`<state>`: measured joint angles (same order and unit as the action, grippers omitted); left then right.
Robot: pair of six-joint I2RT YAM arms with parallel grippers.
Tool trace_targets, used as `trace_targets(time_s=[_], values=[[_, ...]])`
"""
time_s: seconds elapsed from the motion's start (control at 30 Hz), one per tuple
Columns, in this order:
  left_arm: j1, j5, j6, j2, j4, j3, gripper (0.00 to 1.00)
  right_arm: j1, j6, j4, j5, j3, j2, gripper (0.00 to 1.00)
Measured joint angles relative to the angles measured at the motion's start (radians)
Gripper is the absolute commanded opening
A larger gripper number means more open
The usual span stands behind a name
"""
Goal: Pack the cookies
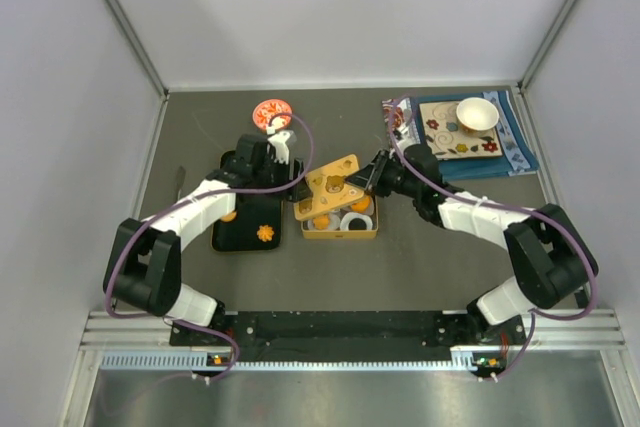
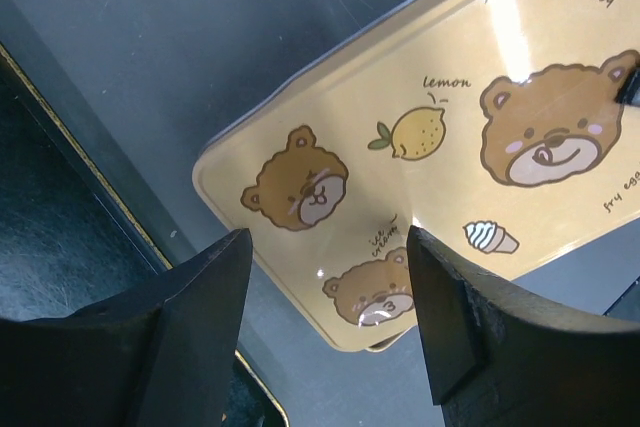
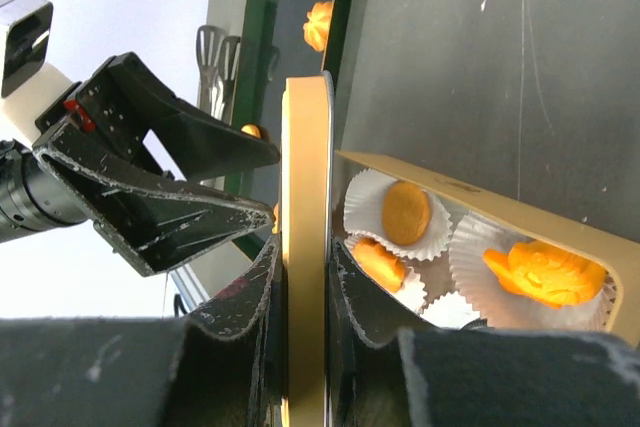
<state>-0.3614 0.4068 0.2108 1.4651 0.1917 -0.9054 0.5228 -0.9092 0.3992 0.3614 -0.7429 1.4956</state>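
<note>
Cookies are seen just beside the right hand, clamped on a yellow lid (left hand held open).

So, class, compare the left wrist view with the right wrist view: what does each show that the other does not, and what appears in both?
Only the left wrist view shows the printed face of the lid, with its bears, lemon and ice cream. Only the right wrist view shows the right gripper shut on the lid's edge, and the box holding cookies in white paper cups. Both show the yellow lid, the open left gripper and the black tray.
</note>
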Motion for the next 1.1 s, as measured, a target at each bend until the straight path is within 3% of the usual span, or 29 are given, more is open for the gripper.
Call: trace_targets(time_s=[0.6, 1.1], values=[[0.0, -0.004, -0.023, -0.032, -0.048, 0.077, 0.69, 0.037, -0.008, -0.002, -0.023, 0.062, -0.01, 0.0], [0.0, -0.006, -0.025, -0.04, -0.097, 0.132, 0.7, 0.038, -0.007, -0.01, -0.067, 0.071, -0.031, 0.14]])
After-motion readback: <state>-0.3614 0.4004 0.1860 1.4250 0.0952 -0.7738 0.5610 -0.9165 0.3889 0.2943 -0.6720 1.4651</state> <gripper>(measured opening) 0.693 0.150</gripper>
